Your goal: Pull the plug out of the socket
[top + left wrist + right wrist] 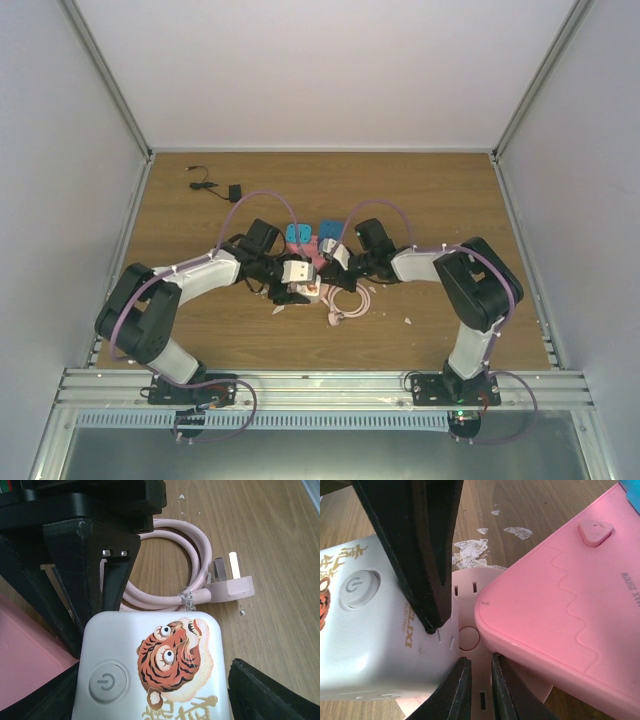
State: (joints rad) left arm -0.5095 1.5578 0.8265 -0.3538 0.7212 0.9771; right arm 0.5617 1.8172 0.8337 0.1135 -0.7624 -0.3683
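Observation:
The plug [155, 670] is a white block with a tiger picture and a power button; it also shows in the right wrist view [365, 630] and the top view [298, 272]. My left gripper [155, 692] is closing on its two sides. The socket [560, 605], salmon-pink with rounded corners, lies beside the plug and also shows at the left edge of the left wrist view [25, 665]. A pale pink round disc [470, 605] with slot marks sits between plug and socket. My right gripper [481, 690] rests over the disc, fingers almost together, with nothing between them.
A coiled pink cable [200, 565] with a pronged plug [232, 582] lies just beyond the white block, near the table's middle [350, 300]. Two blue blocks [297, 238] [330, 231] stand behind the grippers. A black cable [210, 187] lies at the back left. White flakes [470, 547] dot the wood.

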